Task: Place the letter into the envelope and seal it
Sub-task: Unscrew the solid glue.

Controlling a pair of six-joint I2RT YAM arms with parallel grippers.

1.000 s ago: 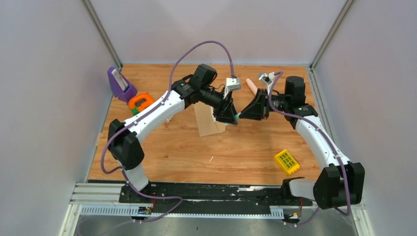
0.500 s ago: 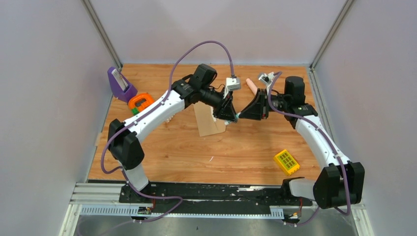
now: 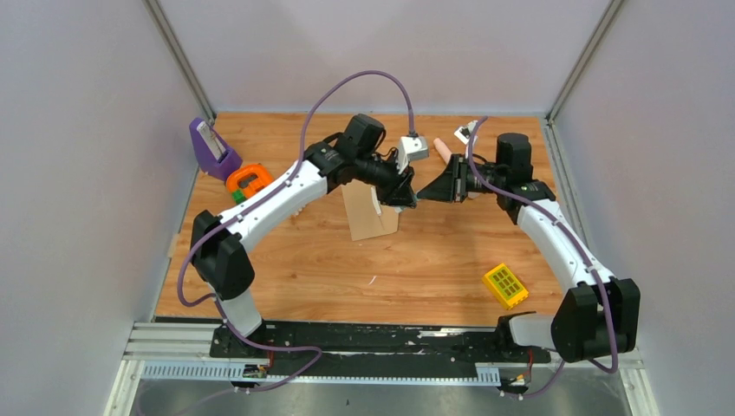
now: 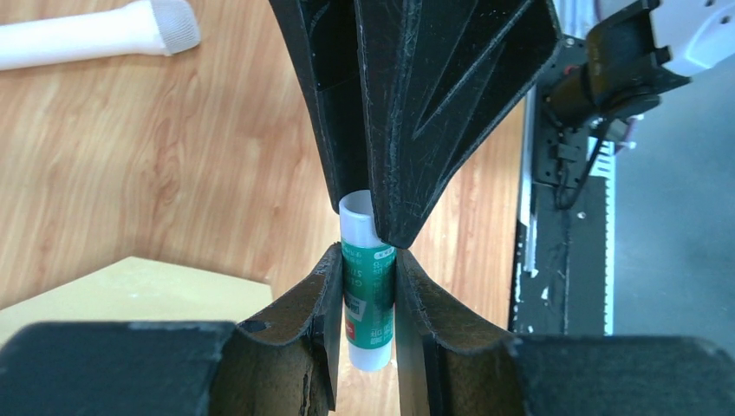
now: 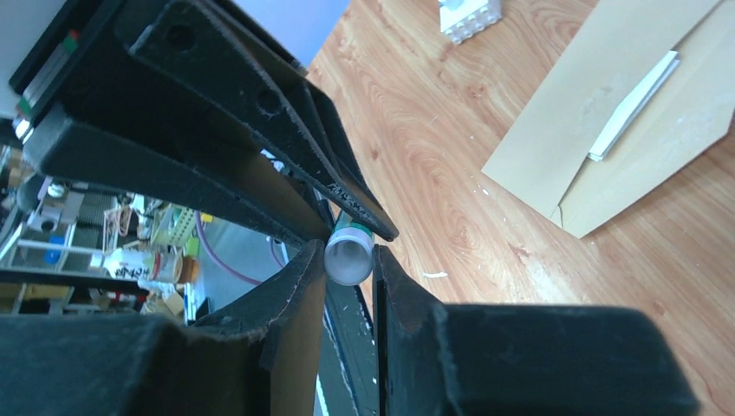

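Envelope (image 5: 555, 130) and letter (image 5: 633, 106), right-wrist view.

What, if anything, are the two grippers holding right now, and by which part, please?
A glue stick, held by both: the left gripper pinches its green-labelled body, and the right gripper pinches its white end.

left arm (image 3: 277, 195) and right arm (image 3: 555, 234) reach inward, tips meeting

both arms bend at the elbow and level their wrists at each other above the table. the left gripper (image 3: 406, 198) is clamped on the green body of a glue stick (image 4: 368, 303), and the right gripper (image 3: 423, 192) pinches its white end.
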